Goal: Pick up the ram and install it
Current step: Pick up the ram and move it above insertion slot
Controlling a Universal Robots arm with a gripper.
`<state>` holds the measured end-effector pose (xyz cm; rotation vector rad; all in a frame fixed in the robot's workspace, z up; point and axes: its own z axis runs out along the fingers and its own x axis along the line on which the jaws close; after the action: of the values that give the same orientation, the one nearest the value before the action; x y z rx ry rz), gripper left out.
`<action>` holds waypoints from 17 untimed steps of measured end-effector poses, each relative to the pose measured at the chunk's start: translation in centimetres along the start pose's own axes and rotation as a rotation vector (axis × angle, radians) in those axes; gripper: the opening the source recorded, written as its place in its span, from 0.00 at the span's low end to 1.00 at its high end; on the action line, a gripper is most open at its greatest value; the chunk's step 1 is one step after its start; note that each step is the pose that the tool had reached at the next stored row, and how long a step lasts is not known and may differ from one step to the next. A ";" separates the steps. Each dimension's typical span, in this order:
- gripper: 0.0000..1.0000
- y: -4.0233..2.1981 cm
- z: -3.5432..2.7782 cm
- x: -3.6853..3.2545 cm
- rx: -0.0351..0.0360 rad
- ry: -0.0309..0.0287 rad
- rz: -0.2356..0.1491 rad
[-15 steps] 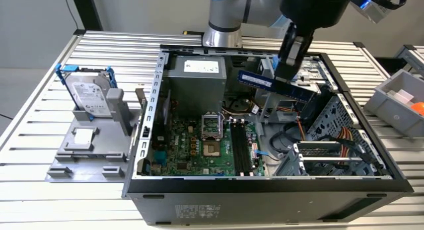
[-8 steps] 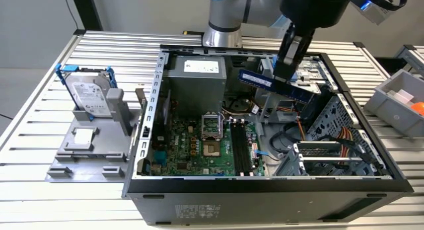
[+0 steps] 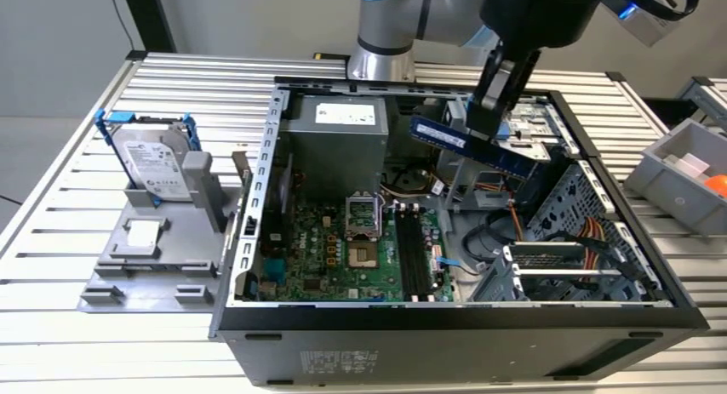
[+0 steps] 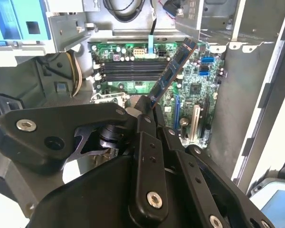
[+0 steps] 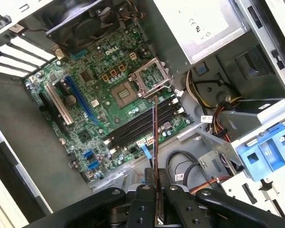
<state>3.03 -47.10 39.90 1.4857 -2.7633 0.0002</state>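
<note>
Pincer (image 3: 489,115) clamped on the middle of the ram (image 3: 475,147), which is held tilted in the air above the open computer case (image 3: 455,347). In the first wrist view, the ram (image 5: 155,142) appears edge-on over the green motherboard (image 5: 109,95), clear of the dark memory slots (image 5: 137,126).
</note>
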 end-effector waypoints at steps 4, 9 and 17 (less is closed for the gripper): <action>0.00 0.00 0.00 0.00 -0.0001 0.0000 0.034; 0.00 0.00 0.00 0.00 -0.0003 -0.0002 0.078; 0.00 0.00 0.00 0.00 -0.0006 -0.0003 0.147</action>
<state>3.03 -47.10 39.90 1.2793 -2.8647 -0.0003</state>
